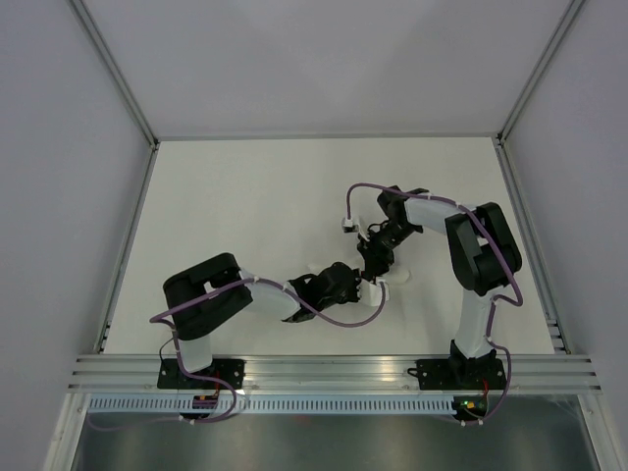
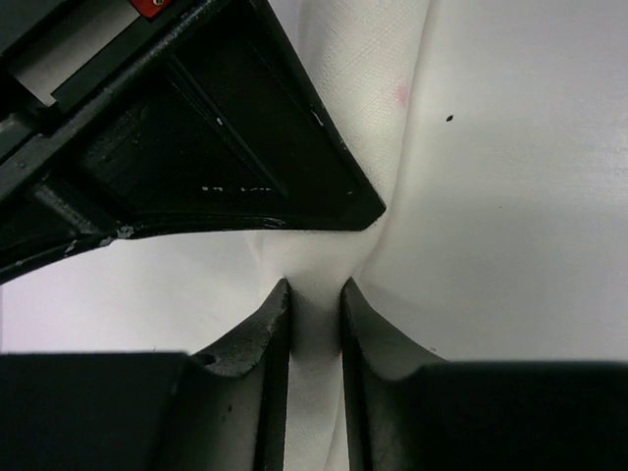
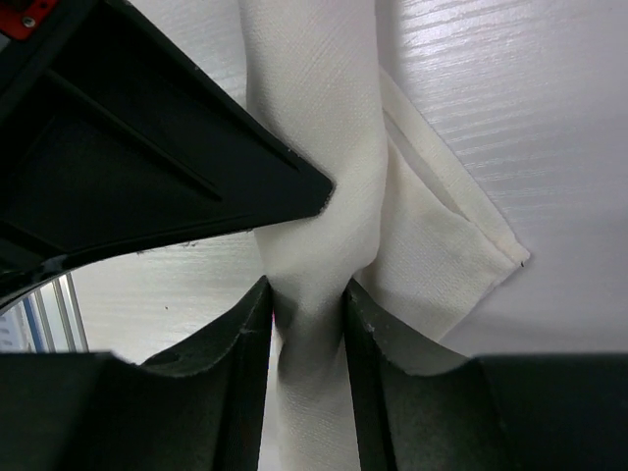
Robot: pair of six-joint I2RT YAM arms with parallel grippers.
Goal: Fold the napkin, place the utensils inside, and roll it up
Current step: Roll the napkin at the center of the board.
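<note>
I see a robot lab cell: a white table (image 1: 245,196) boxed in by plain white wall panels (image 1: 324,59) on aluminium posts (image 1: 113,69), with slotted aluminium rails (image 1: 334,371) along its near edge.

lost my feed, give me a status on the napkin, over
left gripper shut on the napkin, right gripper opening to let go of it. napkin bunched narrow between them. utensils not in view, nothing blocking.

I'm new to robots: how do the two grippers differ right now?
The left gripper pinches a thin, smooth fold of the napkin; the right gripper is letting go of a thicker bunched roll beside a hemmed corner. Left reaches in from the left, right from the far side. Only the left grips cloth.
</note>
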